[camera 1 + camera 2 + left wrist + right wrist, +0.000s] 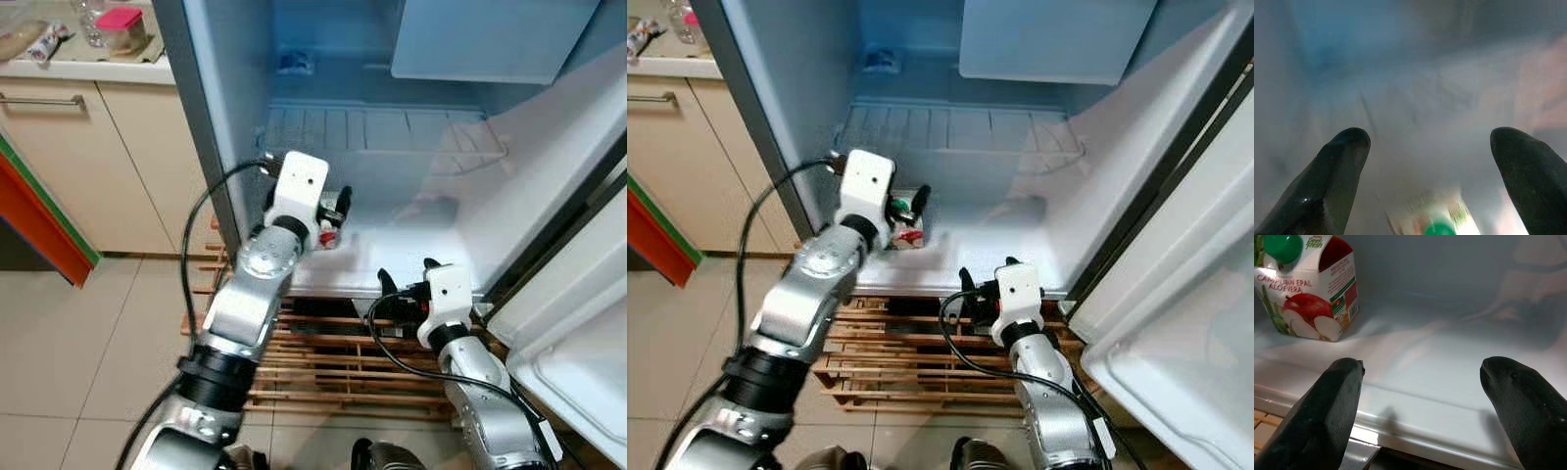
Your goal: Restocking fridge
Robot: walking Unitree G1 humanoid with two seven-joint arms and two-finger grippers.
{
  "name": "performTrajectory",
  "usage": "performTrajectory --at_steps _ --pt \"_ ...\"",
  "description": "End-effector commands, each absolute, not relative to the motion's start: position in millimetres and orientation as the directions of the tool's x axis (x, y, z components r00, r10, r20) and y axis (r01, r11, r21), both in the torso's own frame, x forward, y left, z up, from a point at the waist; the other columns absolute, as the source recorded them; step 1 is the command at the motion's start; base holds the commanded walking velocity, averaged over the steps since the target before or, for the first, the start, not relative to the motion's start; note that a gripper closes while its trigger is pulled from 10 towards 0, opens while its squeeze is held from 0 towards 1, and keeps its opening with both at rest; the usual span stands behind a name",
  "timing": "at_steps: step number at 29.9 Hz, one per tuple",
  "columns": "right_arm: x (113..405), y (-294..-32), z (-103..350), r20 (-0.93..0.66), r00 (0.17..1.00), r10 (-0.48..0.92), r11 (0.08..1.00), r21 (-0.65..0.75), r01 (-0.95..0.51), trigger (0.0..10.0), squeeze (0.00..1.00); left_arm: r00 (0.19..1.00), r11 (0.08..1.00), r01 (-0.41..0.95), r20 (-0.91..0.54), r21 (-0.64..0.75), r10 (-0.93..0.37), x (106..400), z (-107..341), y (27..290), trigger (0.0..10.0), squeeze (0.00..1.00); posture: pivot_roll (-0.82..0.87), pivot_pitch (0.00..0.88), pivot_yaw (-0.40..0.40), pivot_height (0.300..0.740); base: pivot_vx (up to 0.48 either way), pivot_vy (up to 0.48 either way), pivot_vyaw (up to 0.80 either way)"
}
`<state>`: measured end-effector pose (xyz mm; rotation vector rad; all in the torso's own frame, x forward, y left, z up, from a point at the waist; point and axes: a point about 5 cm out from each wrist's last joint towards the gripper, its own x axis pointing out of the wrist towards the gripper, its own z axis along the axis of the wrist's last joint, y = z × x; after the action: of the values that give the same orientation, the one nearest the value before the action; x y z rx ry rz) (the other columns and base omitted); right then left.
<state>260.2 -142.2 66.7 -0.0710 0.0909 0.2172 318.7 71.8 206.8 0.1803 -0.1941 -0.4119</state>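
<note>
A small apple juice carton (1308,289) with a green cap stands on the white fridge floor (1415,357), near its left wall. My left gripper (338,211) hovers just over the carton (908,227). In the left wrist view its fingers (1342,161) are wide apart and open, with the blurred cap (1437,227) low between them. My right gripper (972,286) is at the front lip of the fridge floor, to the right of the carton. It is open and holds nothing.
A wire shelf (382,127) spans the fridge above the floor, and a pale drawer (490,34) hangs higher up. The open fridge door (578,343) stands at the right. A wooden slat pallet (323,362) lies under the fridge front. A counter (88,64) with containers is at the far left.
</note>
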Motion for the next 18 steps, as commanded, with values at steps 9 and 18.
performTrajectory --at_steps 9,18 --pt "265 -150 72 -0.060 0.986 0.156 0.987 -0.038 -0.159 10.0 0.00 0.884 0.877 0.381 0.162 0.293 -0.439 291 197 112 10.0 0.00 -0.02 0.001 -0.007 0.740 0.000 0.000 0.00" --pt "265 -154 69 -0.066 0.987 0.147 0.988 -0.043 -0.150 10.0 0.00 0.871 0.839 0.433 0.086 0.329 -0.484 267 171 126 10.0 0.00 -0.01 0.000 -0.009 0.740 0.000 0.000 0.00"
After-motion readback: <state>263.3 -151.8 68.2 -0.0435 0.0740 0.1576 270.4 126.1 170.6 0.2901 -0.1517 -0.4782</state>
